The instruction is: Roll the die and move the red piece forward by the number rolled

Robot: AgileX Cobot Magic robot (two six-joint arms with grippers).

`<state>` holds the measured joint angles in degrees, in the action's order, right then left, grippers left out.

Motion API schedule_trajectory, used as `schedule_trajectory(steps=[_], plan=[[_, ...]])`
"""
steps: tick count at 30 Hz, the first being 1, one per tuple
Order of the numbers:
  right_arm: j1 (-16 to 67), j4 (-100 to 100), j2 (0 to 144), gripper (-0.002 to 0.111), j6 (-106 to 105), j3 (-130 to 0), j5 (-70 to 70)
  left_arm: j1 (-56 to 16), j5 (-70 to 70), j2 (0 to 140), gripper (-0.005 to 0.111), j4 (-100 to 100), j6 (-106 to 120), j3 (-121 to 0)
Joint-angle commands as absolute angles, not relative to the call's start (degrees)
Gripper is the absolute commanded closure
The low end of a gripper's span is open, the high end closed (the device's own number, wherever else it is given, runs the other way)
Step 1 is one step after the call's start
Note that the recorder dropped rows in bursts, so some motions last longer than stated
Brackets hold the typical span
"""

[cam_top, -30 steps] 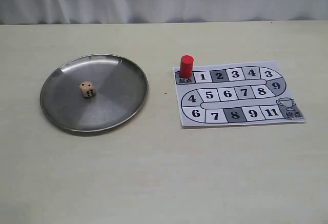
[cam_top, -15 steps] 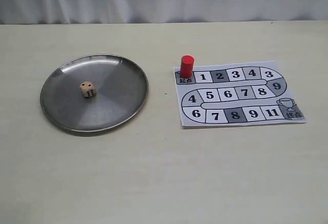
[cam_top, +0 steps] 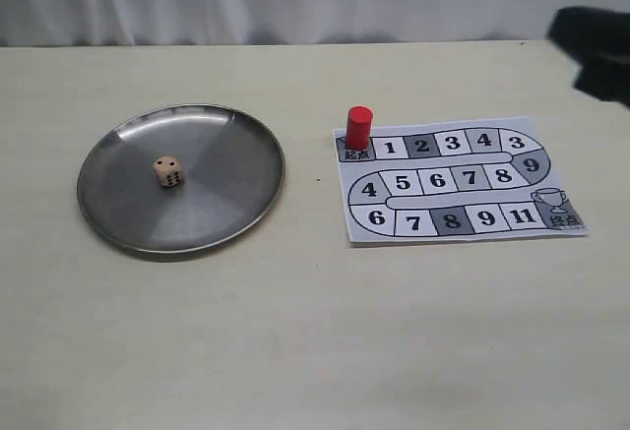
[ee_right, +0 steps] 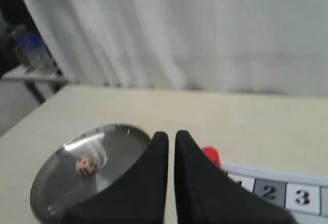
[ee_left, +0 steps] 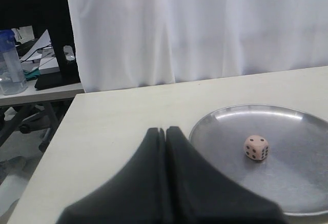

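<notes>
Beige table (cam_top: 315, 341) bears die (cam_top: 167, 171) in plate (cam_top: 231, 209), red piece (cam_top: 358, 127) on board (cam_top: 463, 225).

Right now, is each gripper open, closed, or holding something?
Left gripper: closed, holding nothing.
Right gripper: closed, holding nothing.

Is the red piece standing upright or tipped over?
Upright: the red piece stands on its flat end on the start square of the board.
</notes>
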<state>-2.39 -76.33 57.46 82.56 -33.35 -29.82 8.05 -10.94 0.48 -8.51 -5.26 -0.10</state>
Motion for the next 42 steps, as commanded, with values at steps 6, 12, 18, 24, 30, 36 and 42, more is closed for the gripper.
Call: schedule_trajectory(steps=[6, 12, 18, 24, 30, 36, 42], plan=[[11.0, -92.4, 84.6, 0.104, 88.7, -51.0, -10.4, 8.0, -10.0, 0.2, 0.107, -8.2, -5.5, 0.0], [18.0, -87.7, 93.9, 0.104, 79.3, -60.6, 13.8, 8.0, -10.0, 0.2, 0.107, -8.2, -5.5, 0.0], [16.6, -28.2, 106.9, 0.104, 16.0, -74.3, 25.5, 8.0, -10.0, 0.2, 0.107, -8.2, -5.5, 0.0], [14.8, 21.2, 116.1, 0.104, -25.8, -84.0, 39.2, 8.0, -10.0, 0.2, 0.107, -8.2, -5.5, 0.0], [23.0, 45.1, 120.1, 0.102, -47.1, -87.8, 37.5, 8.0, -10.0, 0.2, 0.107, -8.2, -5.5, 0.0], [34.6, 38.2, 128.0, 0.05, -40.6, -97.6, 30.1, 8.0, -10.0, 0.2, 0.107, -8.2, -5.5, 0.0], [40.4, 37.7, 133.6, 0.026, -42.6, -101.8, 20.6, 8.0, -10.0, 0.2, 0.107, -8.2, -5.5, 0.0]])
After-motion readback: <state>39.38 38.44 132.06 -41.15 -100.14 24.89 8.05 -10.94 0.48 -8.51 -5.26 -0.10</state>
